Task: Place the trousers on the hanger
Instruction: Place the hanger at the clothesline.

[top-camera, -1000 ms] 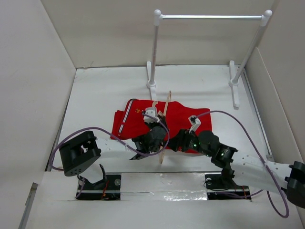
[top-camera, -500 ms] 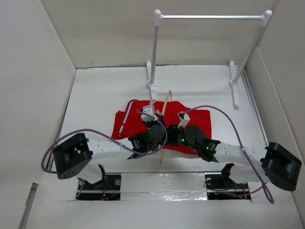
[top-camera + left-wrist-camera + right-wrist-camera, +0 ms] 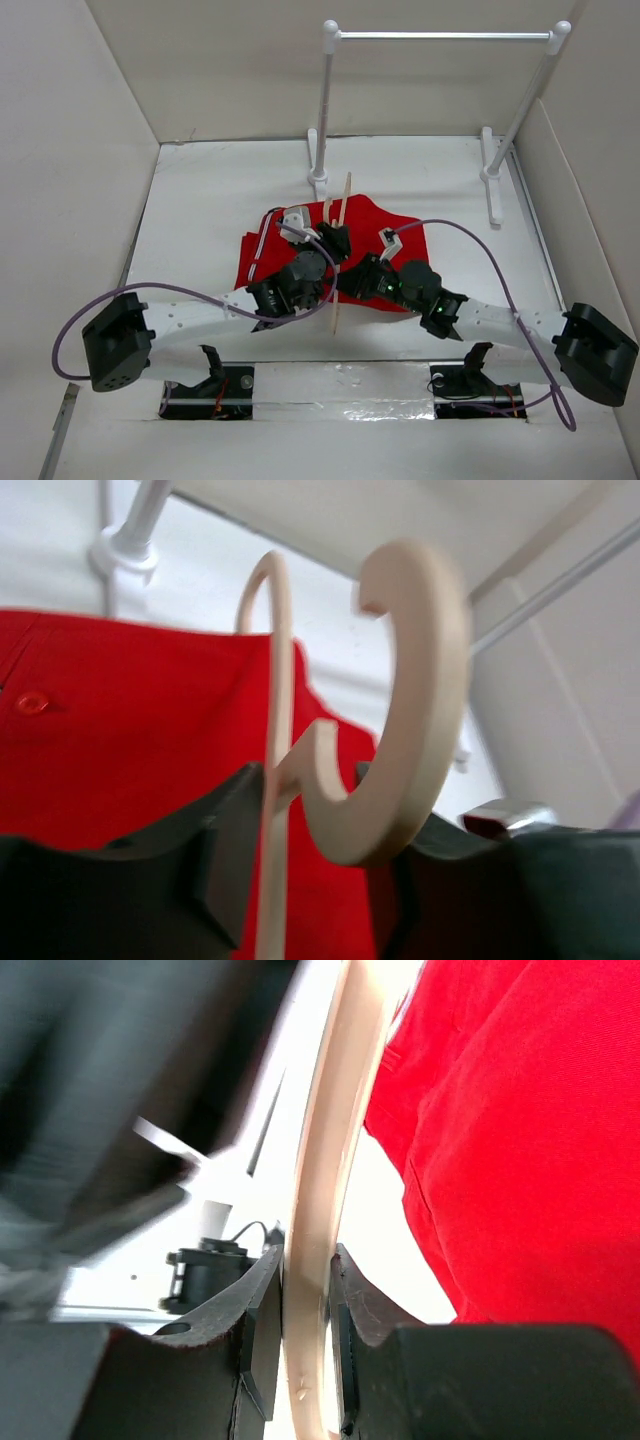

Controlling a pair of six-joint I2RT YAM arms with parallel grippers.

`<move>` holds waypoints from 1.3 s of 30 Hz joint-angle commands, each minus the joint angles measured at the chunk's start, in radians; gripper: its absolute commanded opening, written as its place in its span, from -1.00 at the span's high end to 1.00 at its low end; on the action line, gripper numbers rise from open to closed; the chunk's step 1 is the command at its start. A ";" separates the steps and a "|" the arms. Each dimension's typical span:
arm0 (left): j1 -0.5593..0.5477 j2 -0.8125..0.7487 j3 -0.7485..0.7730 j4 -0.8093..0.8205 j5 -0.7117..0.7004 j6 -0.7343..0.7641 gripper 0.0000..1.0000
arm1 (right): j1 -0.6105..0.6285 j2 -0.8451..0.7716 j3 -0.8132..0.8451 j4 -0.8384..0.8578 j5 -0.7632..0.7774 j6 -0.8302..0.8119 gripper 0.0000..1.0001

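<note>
The red trousers (image 3: 385, 235) lie crumpled on the white table floor, mid-scene. The beige hanger (image 3: 346, 195) stands on edge above their middle, running from back to front. My left gripper (image 3: 335, 240) is open, and its jaws straddle the hanger's curved hook (image 3: 425, 680) with a gap on the left side. The right gripper (image 3: 355, 278) is shut on the hanger's thin bar (image 3: 315, 1160), both fingers (image 3: 258, 1330) pressed against the wood. Red trousers (image 3: 120, 730) fill the ground behind the hook, and trousers (image 3: 520, 1160) lie to the right of the held bar.
A rack with white posts and a silver bar (image 3: 440, 36) stands at the back, its left post foot (image 3: 318, 180) just behind the hanger's far tip. White walls close in on both sides. Purple cables loop off both arms.
The left gripper has opened around the hook. The right gripper has closed onto the hanger's bar. The hanger has shifted a little toward the back, and both grippers have risen.
</note>
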 commanded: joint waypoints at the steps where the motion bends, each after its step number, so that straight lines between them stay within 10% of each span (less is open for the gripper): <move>1: 0.012 -0.090 0.105 0.034 0.066 0.043 0.14 | -0.012 -0.081 0.014 0.201 -0.076 0.020 1.00; 5: 0.012 -0.129 0.199 -0.013 0.109 0.114 -0.36 | -0.063 -0.169 0.030 0.208 -0.104 0.081 1.00; 11: 0.042 -0.224 0.263 -0.069 0.173 0.197 -0.55 | -0.173 -0.228 0.061 0.277 -0.222 0.190 1.00; 39: 0.174 -0.629 -0.258 -0.178 0.155 0.178 -0.45 | -0.928 0.132 0.681 0.279 -0.688 0.370 1.00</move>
